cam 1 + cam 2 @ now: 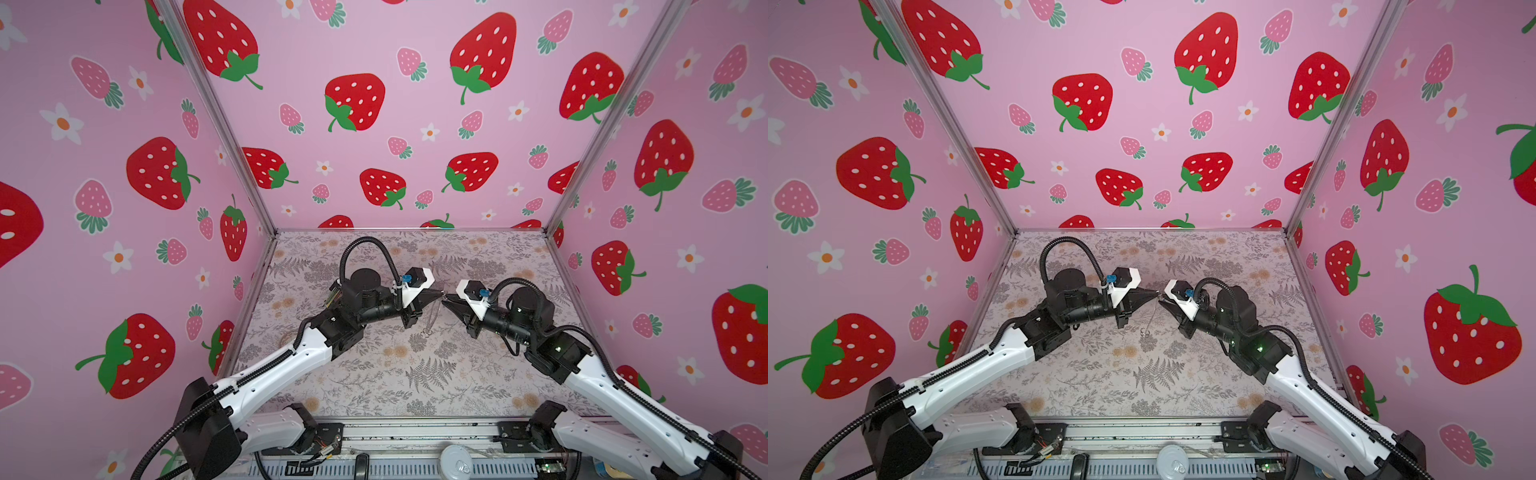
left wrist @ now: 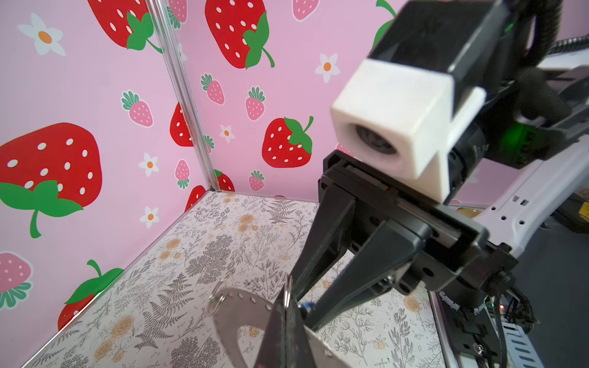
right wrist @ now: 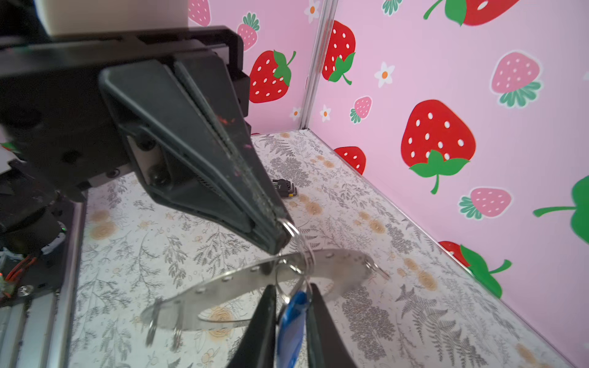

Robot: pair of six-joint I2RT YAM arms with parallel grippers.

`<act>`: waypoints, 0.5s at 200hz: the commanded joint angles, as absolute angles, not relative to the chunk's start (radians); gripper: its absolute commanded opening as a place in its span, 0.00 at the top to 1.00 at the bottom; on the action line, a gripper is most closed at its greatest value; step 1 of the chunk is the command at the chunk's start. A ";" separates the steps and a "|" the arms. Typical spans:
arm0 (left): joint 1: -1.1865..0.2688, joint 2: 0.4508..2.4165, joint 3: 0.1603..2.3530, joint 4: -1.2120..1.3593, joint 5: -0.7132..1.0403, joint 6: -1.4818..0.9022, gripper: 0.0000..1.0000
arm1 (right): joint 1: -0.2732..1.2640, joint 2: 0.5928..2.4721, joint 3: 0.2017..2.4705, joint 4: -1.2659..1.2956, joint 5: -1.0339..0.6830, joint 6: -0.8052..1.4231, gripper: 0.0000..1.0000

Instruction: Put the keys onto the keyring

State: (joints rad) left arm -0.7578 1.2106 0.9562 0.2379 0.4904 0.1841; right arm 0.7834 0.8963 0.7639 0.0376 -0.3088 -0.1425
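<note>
Reaching in over the floral surface point(image 1: 399, 374) from its near edge with left arm point(image 1: 266, 374) and right arm point(image 1: 602, 386), tips almost touching above the middle. Clamping the left end effector point(image 3: 280, 235) fully shut on a wire loop point(image 3: 291, 227) at the rim of the keyring point(image 3: 204, 299). Holding that keyring clear of the surface. Closing the right end effector around the blue head of the key point(image 3: 291, 321), just beside the keyring's rim. Hard to tell whether threaded on. Farther back on the surface, past both tips: hex keys point(image 3: 284, 185), then the strawberry wall point(image 3: 446, 95).
</note>
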 commanded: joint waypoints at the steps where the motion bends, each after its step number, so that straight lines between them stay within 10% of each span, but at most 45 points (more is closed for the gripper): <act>1: -0.764 1.203 0.957 0.304 0.509 0.170 1.00 | 0.790 0.896 0.767 0.049 -0.295 -0.149 0.87; 100: -0.762 1.212 0.927 0.380 0.556 0.141 1.00 | 0.791 0.904 0.760 0.076 -0.431 -0.175 1.00</act>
State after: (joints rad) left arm -0.7578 1.2106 0.9276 0.3012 0.5167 0.1551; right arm 0.7834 0.9024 0.7635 0.0414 -0.3454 -0.1585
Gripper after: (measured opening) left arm 0.050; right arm 0.065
